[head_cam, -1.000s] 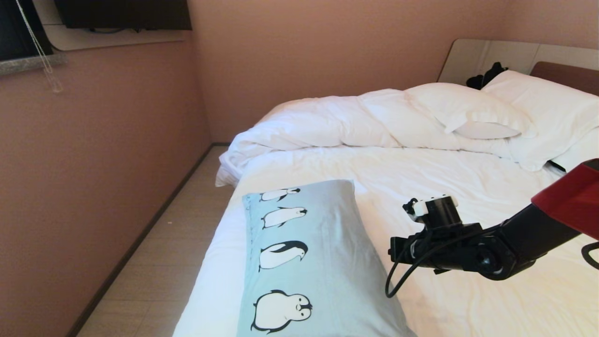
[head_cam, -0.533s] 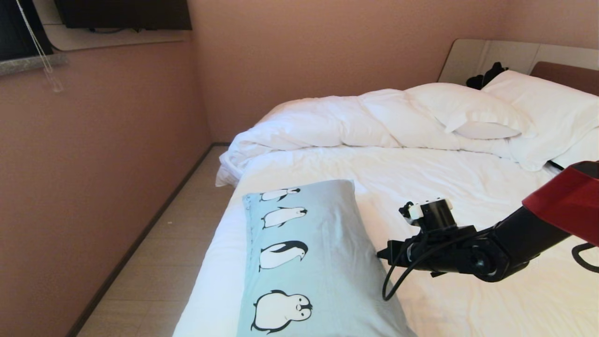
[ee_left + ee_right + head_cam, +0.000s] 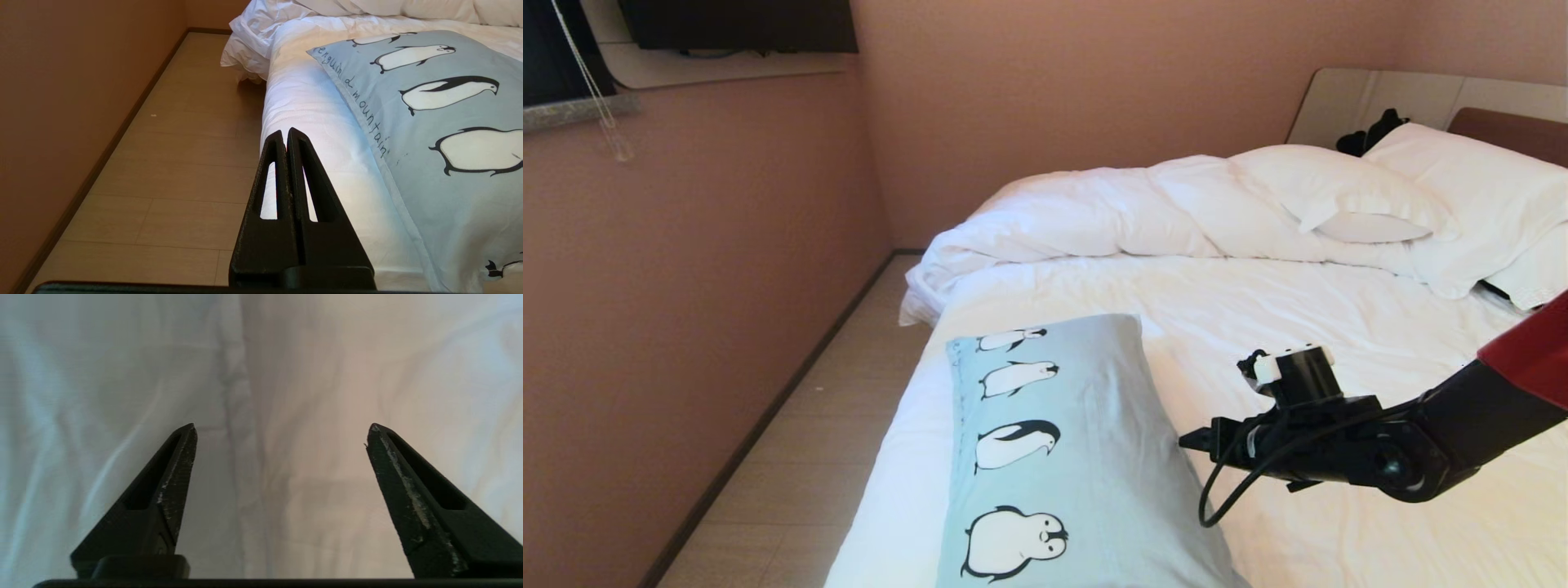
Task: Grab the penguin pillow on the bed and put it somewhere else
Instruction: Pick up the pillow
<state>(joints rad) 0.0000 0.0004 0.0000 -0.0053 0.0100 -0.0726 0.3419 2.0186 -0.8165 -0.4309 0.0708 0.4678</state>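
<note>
The penguin pillow (image 3: 1062, 457) lies in the lower middle of the head view, lengthwise along the left edge of the bed (image 3: 1339, 327), its row of penguins running toward the bottom of the frame. The right gripper (image 3: 1188, 441) reaches in from the right of the frame, its tip just beside the pillow's right edge; whether it touches the fabric is hard to tell from this angle. In the right wrist view its fingers (image 3: 171, 486) are spread wide with nothing between them, only pale fabric with a seam in front.

The left gripper (image 3: 284, 132) is outside the head view; its own camera shows the fingers pressed together and empty, near the bed's edge beside the pillow.

A bunched white duvet (image 3: 1086, 212) lies across the middle of the head view, white pillows (image 3: 1347, 196) at the upper right.
</note>
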